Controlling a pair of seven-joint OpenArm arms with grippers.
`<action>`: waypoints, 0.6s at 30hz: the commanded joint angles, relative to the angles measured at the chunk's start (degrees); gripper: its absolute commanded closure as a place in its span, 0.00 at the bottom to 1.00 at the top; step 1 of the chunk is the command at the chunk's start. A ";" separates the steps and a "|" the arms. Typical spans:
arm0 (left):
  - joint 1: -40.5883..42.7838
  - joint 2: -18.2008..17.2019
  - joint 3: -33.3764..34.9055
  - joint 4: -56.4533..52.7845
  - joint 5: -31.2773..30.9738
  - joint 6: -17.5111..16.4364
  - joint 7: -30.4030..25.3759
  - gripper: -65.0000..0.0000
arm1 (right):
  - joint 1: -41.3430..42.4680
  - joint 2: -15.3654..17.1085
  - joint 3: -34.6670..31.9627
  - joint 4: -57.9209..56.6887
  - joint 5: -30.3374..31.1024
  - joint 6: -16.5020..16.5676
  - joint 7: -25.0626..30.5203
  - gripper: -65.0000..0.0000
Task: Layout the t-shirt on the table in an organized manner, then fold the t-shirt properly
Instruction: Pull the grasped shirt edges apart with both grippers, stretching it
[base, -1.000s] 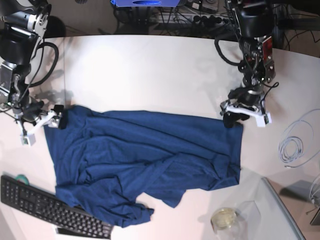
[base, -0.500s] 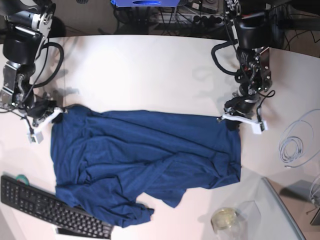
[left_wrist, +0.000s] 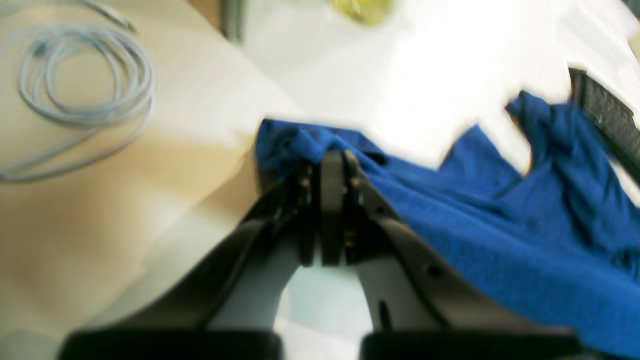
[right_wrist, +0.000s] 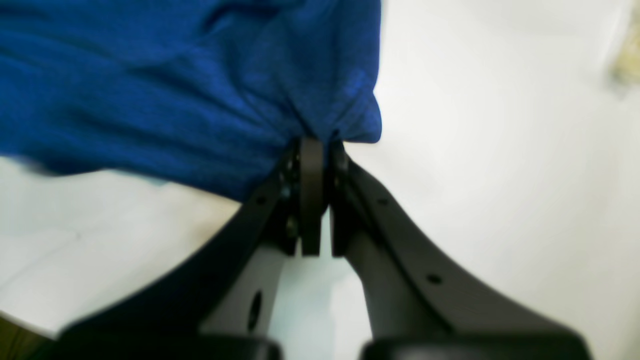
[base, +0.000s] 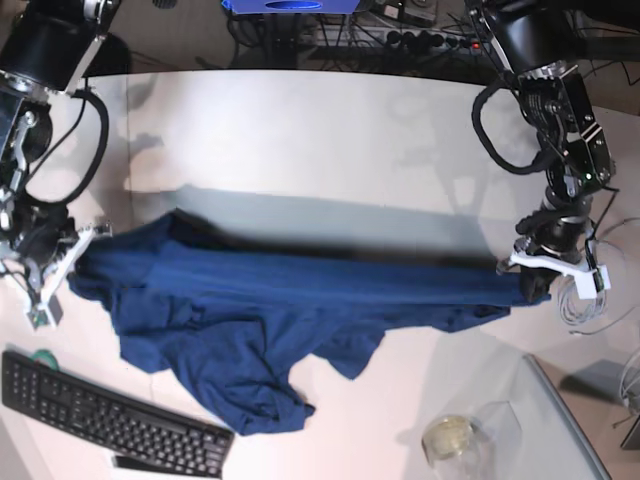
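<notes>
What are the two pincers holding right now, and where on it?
Both hold the t-shirt. The left pincer pinches one end of its top edge, the right pincer the opposite end, stretching it between them above the table.

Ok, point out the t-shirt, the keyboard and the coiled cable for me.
t-shirt (base: 300, 290): base view, middle of the stretched blue cloth.
keyboard (base: 100, 415): base view, middle of its key field.
coiled cable (left_wrist: 85, 85): left wrist view, right side of the pale loop.

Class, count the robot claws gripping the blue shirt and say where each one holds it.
2. The left claw pinches the t-shirt at its corner toward the coiled cable. The right claw pinches the opposite corner, above the keyboard.
</notes>
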 joint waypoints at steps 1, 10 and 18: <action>-1.53 -0.40 -0.05 0.17 -0.54 -0.23 -1.56 1.00 | 3.62 0.26 -2.76 -1.01 0.17 -0.03 1.34 0.99; -4.52 -0.31 0.92 -10.99 -0.45 -0.23 -2.09 1.00 | 22.08 -2.02 -11.90 -30.02 -2.55 -6.27 11.71 0.99; -5.05 -0.31 1.36 -12.84 -0.45 -0.23 -5.78 1.00 | 25.51 4.40 -24.12 -38.64 -2.20 -6.45 15.49 0.15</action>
